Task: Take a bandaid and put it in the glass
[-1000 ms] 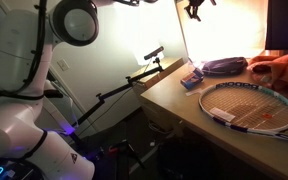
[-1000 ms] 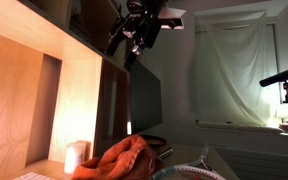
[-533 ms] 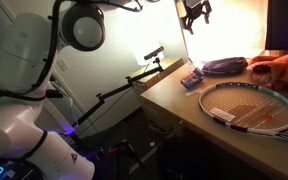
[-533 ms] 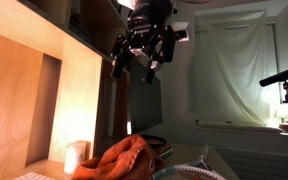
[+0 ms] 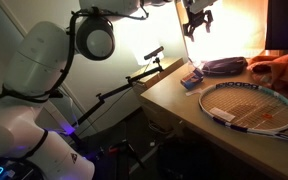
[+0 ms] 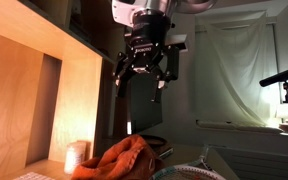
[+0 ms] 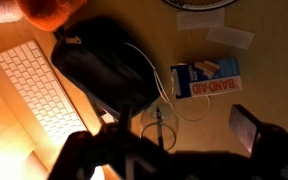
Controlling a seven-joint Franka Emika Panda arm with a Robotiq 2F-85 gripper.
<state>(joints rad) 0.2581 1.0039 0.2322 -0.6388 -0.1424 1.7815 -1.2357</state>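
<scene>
The wrist view looks straight down on the desk. A blue band-aid box (image 7: pixel 206 77) lies flat there, with two pale wrapped strips (image 7: pixel 230 37) loose beyond it. The small see-through glass (image 7: pixel 159 125) stands upright between the box and a black bag. My gripper (image 7: pixel 169 140) is open with nothing between its fingers. It hangs high above the desk in both exterior views (image 5: pixel 196 15) (image 6: pixel 144 70). The blue box (image 5: pixel 191 77) also shows near the desk's edge. I cannot pick out the glass in the exterior views.
A black bag (image 7: pixel 104 65) with a white cord lies beside the glass. A white keyboard (image 7: pixel 39 85) and an orange cloth (image 6: pixel 124 160) lie further off. A tennis racket (image 5: pixel 249 105) covers the desk's near part. A shelf wall (image 6: pixel 44 90) rises alongside, with a pale cylinder (image 6: pixel 76 155) at its foot.
The arm has swung over the desk. The open gripper has come lower and turned its fingers downward. Nothing on the desk has moved.
</scene>
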